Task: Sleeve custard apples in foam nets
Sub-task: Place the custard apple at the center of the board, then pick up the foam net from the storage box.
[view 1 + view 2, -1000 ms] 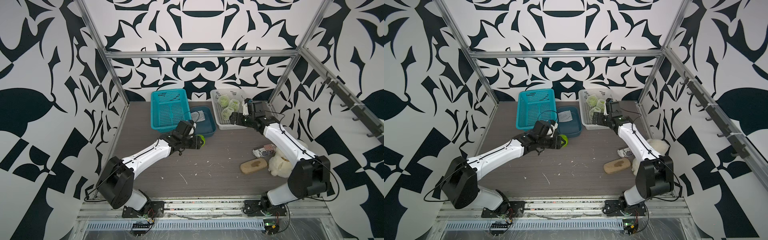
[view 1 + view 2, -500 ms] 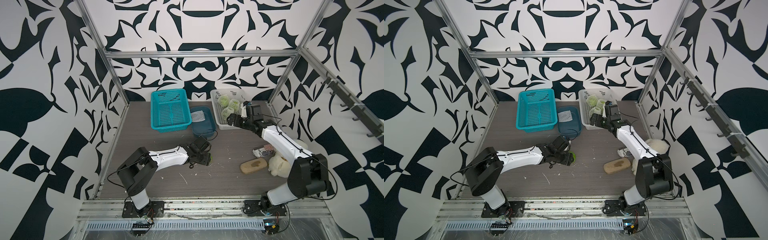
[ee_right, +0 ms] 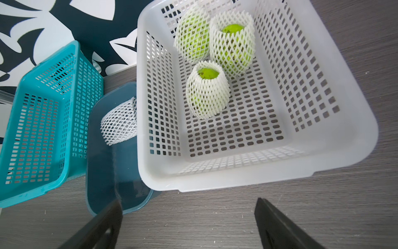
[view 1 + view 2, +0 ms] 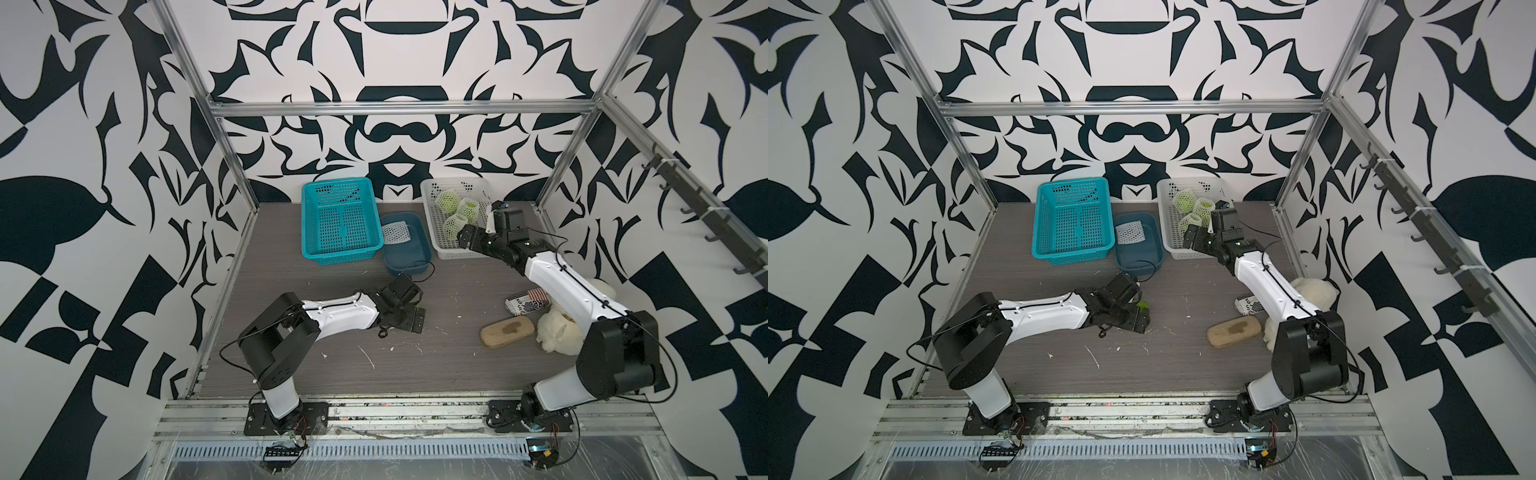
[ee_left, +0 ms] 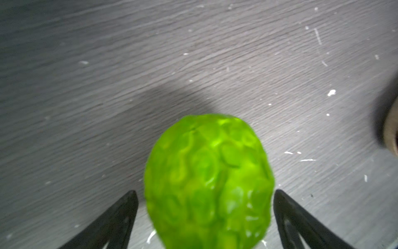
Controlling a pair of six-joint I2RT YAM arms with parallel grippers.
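Note:
A bare green custard apple (image 5: 206, 183) rests on the table between the fingers of my left gripper (image 5: 204, 215). That gripper is open, with a gap on each side of the fruit. In both top views the left gripper (image 4: 409, 316) lies low at mid-table, and only a sliver of the fruit (image 4: 1144, 305) shows. Three custard apples in foam nets (image 3: 206, 90) (image 3: 232, 43) (image 3: 191, 32) sit in the white basket (image 3: 237, 179). An empty foam net (image 3: 119, 122) lies in the dark blue tray (image 3: 120, 172). My right gripper (image 3: 187, 204) hovers open and empty at the basket's near edge (image 4: 461, 253).
An empty teal basket (image 4: 343, 255) stands left of the dark blue tray (image 4: 407, 266). A brown sponge (image 4: 507, 331), a patterned can (image 4: 528, 301) and a cream plush toy (image 4: 557, 332) lie by the right arm. White crumbs dot the table.
My left arm carried the bare custard apple from beside the blue tray down to mid-table, then opened its jaws off it. The right gripper stayed in about the same place at the white basket.

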